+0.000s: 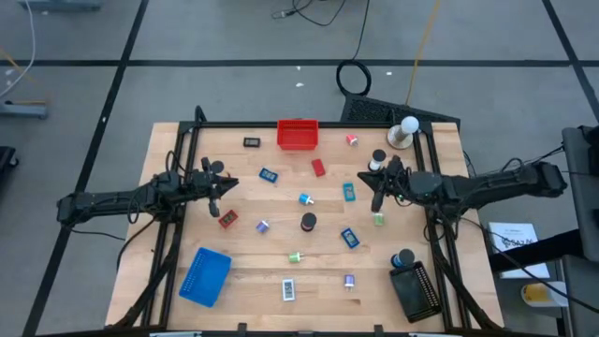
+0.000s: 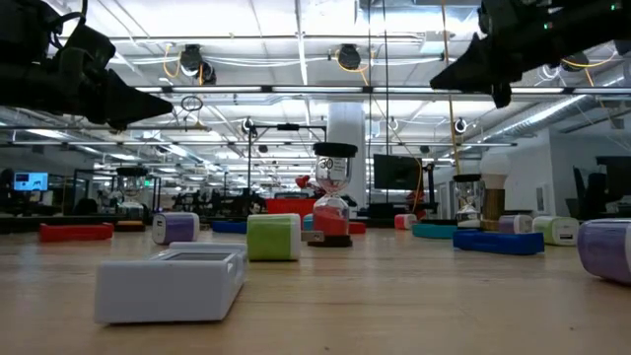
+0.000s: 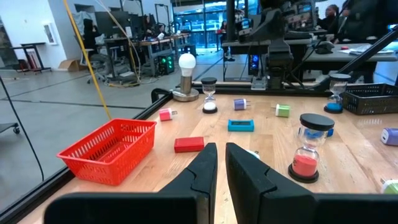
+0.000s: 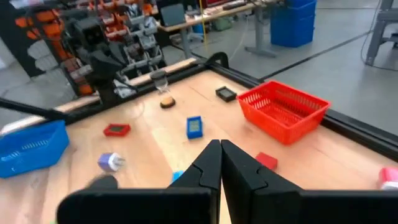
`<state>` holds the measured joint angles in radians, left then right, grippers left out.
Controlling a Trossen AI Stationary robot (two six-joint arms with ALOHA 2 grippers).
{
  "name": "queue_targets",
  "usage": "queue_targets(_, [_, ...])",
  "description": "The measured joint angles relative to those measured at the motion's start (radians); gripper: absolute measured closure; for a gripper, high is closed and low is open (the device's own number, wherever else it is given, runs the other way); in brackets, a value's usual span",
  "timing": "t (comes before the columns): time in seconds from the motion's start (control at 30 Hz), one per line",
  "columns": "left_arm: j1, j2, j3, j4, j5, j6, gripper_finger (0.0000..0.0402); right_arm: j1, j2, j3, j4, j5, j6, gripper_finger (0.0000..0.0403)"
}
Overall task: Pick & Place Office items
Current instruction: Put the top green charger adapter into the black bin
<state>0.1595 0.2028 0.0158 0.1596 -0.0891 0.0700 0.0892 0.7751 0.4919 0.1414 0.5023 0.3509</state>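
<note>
Here the office items (image 1: pixel 318 168) lie scattered as small coloured blocks, both grippers clenched empty, the left (image 1: pixel 217 194) perhaps barely ajar.

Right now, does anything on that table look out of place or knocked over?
Nothing looks spilled or broken. The small office items lie scattered loose across the table, none in the red tray, blue tray or black tray. The blue tray sits askew to the table's edge.

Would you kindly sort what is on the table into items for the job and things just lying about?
For the job: red block, teal block, green piece, white-labelled piece.
Lying about: red tray, blue tray, black tray, white lamp.
</note>
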Motion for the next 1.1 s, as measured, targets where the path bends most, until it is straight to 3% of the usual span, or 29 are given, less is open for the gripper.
queue_targets(0.27, [0.000,0.000,0.000,0.000,0.001,0.000,0.0360,0.037,0.064,0.081,-0.089,0.014,0.063,0.0403])
queue_targets(0.73, [0.000,0.000,0.000,0.001,0.001,0.000,0.0360,0.037,0.202,0.329,-0.655,0.017,0.334,0.0403])
queue_targets(0.93, [0.000,0.000,0.000,0.001,0.001,0.000,0.0360,0.039,0.302,0.424,-0.848,-0.099,0.476,0.0403])
queue_targets(1.1, [0.000,0.000,0.000,0.001,0.001,0.000,0.0360,0.076,0.369,0.433,-0.992,-0.196,0.686,0.0393])
